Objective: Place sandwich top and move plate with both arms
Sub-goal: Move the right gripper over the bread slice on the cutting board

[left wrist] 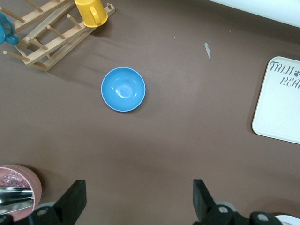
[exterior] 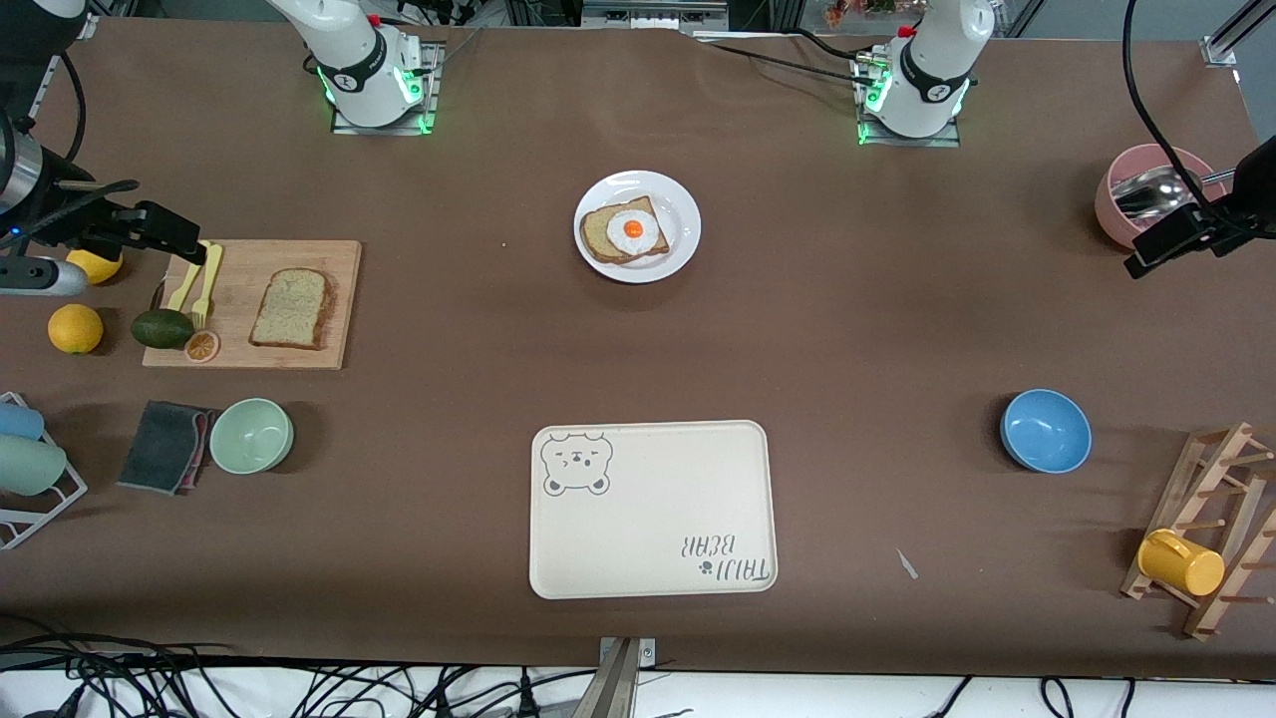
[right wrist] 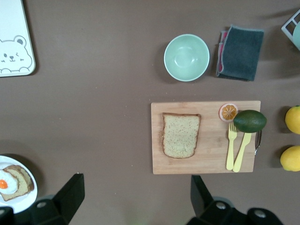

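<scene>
1. Front view: nearest the camera, a cream bear-printed tray (exterior: pixel 653 509) is laid flat with nothing on it. Farther from the camera, the plate (exterior: pixel 638 226) is seen between the two arm bases, carrying an egg-topped slice (exterior: pixel 625 234). The sandwich top (exterior: pixel 291 308) is laid on a wooden cutting board (exterior: pixel 253 303) toward the right arm's end of the table, apart from the plate. A blue bowl (exterior: pixel 1046 430) and a green bowl (exterior: pixel 251 435) are both shown empty; a pink bowl (exterior: pixel 1146 194) holds a metal utensil. The right gripper (exterior: pixel 159 231) is held above the board's edge beside the yellow fork and knife; the left gripper (exterior: pixel 1166 237) is held beside the pink bowl. Both arms are cut off by the frame edges. Bare brown table is left between plate and tray.

2. Left wrist view: the left gripper's fingers (left wrist: pixel 74 199) are seen spread wide, holding nothing, over bare table. The blue bowl (left wrist: pixel 123 89) is empty. Tray and pink bowl are cut off.

3. Right wrist view: the right gripper's fingers (right wrist: pixel 70 192) are spread wide and empty. The sandwich top (right wrist: pixel 181 134) is lying flat on the board (right wrist: pixel 206 137). The plate (right wrist: pixel 16 190) is cut off at the corner.
</scene>
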{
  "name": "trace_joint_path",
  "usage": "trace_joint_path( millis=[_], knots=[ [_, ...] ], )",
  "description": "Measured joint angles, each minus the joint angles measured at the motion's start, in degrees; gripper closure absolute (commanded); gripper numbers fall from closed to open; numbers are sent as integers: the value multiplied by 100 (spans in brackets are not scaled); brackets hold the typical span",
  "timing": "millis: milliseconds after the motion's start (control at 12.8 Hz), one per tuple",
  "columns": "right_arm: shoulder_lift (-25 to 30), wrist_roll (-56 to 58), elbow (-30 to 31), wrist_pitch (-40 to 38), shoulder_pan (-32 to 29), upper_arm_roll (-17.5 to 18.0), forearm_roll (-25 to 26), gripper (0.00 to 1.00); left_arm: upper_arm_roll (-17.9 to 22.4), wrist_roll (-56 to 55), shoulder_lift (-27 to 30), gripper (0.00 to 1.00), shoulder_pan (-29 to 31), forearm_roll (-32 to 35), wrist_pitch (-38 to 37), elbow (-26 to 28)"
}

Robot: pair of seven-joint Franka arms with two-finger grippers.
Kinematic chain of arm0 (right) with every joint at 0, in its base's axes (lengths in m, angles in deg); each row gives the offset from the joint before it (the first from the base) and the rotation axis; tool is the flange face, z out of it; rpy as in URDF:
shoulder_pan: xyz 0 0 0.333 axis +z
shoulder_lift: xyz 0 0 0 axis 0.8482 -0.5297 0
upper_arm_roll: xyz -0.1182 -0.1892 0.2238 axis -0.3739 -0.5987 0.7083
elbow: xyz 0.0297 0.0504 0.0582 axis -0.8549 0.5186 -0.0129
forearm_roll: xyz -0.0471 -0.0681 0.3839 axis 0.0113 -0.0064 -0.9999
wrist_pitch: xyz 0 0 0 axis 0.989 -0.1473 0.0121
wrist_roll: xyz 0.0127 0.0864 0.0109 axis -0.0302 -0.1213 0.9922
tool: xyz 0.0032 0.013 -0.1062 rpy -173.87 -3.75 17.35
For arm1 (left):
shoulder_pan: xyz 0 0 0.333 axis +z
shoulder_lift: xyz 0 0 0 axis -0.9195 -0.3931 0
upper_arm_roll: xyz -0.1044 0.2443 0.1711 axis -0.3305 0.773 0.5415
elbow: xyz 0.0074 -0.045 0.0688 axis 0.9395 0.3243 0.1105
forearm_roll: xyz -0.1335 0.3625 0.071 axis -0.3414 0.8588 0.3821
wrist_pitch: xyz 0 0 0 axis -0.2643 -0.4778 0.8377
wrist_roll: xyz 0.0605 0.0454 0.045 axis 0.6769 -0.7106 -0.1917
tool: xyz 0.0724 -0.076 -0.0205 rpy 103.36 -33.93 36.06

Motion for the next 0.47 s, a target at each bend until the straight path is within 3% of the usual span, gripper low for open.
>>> trace_joint_path(
  millis=[468],
  knots=[
    [-18, 0, 1145, 1118, -86, 22, 19, 0, -179, -8, -1, 0, -61, 0, 1, -7]
  ],
)
